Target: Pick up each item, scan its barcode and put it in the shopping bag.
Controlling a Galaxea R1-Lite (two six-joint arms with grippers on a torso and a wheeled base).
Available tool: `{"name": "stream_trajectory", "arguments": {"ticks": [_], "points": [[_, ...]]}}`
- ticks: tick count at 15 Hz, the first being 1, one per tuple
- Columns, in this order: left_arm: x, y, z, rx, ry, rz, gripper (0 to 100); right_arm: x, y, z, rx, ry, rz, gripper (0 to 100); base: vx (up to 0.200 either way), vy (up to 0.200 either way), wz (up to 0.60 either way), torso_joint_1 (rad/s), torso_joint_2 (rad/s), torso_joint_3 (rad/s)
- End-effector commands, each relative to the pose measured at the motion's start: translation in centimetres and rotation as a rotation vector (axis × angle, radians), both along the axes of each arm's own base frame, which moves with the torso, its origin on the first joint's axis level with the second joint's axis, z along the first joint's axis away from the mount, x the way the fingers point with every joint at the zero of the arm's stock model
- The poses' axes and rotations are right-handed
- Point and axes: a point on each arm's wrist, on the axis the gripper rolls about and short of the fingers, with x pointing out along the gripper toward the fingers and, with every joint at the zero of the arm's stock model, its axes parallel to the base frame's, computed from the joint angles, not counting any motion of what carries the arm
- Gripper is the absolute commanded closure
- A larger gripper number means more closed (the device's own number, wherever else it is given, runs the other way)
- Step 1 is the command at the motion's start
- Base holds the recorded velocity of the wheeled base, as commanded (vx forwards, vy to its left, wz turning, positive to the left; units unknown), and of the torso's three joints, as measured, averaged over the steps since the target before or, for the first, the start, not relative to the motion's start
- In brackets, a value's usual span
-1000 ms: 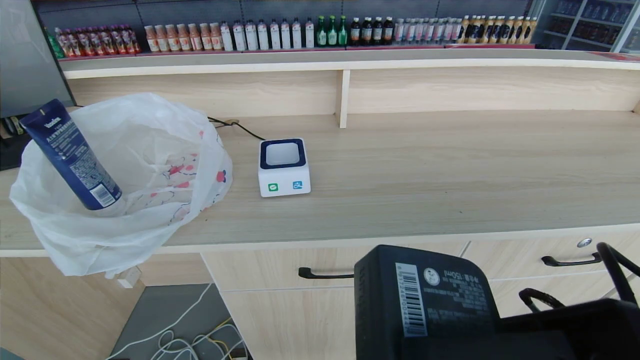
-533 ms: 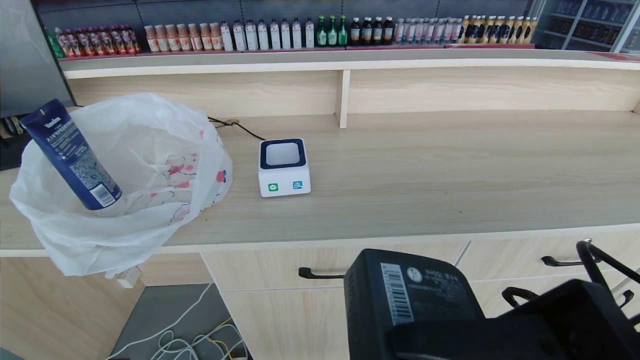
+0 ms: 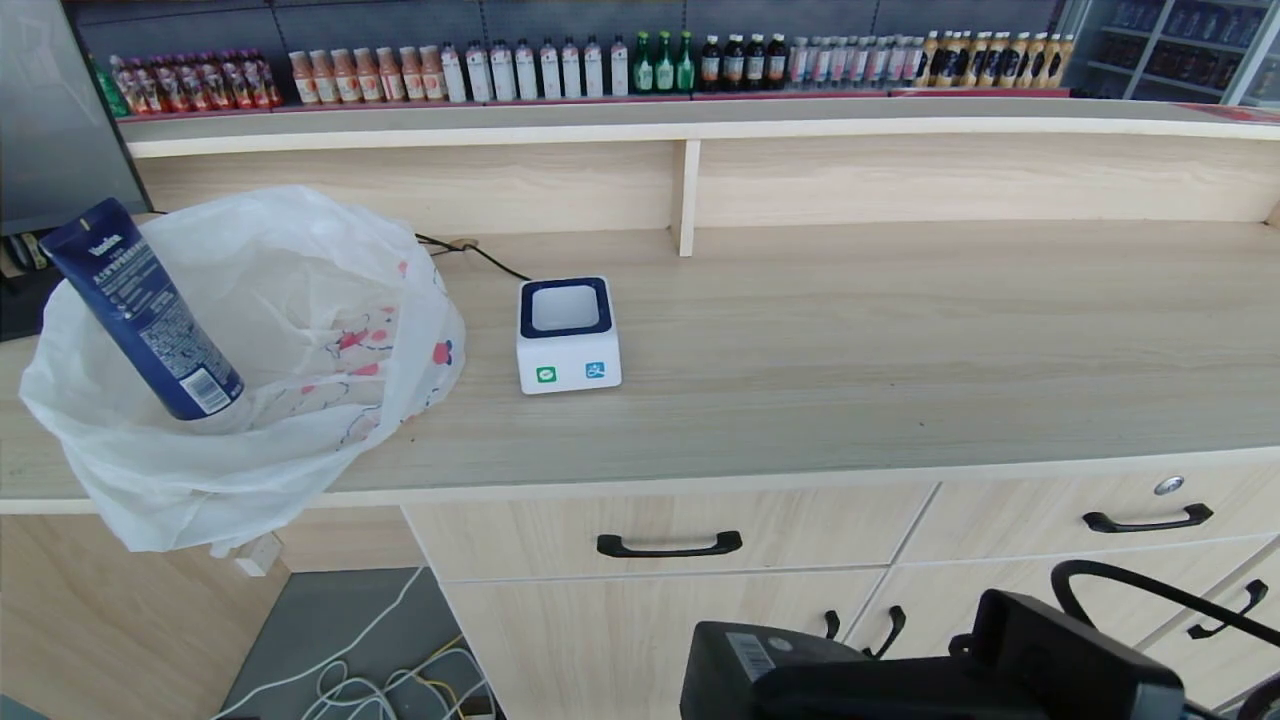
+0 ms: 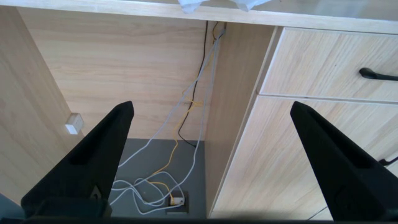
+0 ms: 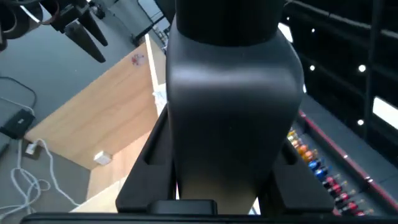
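The pale wood-grain desk (image 3: 850, 340) carries a white plastic shopping bag (image 3: 300, 260) at its left end. The bag stands open and its lower folds spill over the front edge. A white cube scanner (image 3: 567, 335) with a dark-framed top window sits just beside the bag, toward the middle. A black cable (image 3: 480, 252) runs from behind the scanner toward the rear edge.

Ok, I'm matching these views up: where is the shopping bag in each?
Head view: shopping bag on the counter's left end, sagging over the edge.
Left wrist view: its white underside hangs over the counter edge.
Right wrist view: cannot tell; the black item blocks much.
Shared landmark: small white box on the panel below.
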Motion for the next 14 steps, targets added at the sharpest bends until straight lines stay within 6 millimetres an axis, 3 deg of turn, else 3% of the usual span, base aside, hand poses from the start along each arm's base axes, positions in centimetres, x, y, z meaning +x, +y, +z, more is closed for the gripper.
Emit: {"name": "stream_trajectory", "arguments": {"ticks": [1, 9, 14], "points": [[0.0, 0.0, 0.0, 0.000, 0.000, 0.000, 0, -0.1, -0.2, -0.7, -0.013, 0.101, -0.033, 100, 0.000, 0.000, 0.00, 0.000, 0.00, 0.000], [0.0, 0.0, 0.0, 0.000, 0.000, -0.002, 0, 0.2, -0.1, -1.4, 0.036, 0.554, -0.002, 100, 0.000, 0.000, 0.00, 0.000, 0.00, 0.000], [0.0, 0.0, 0.0, 0.000, 0.000, 0.000, 0, 0.3, 0.8, -0.2, 0.118, 0.825, 0.118, 100, 0.000, 0.000, 0.00, 0.000, 0.00, 0.000]]}}
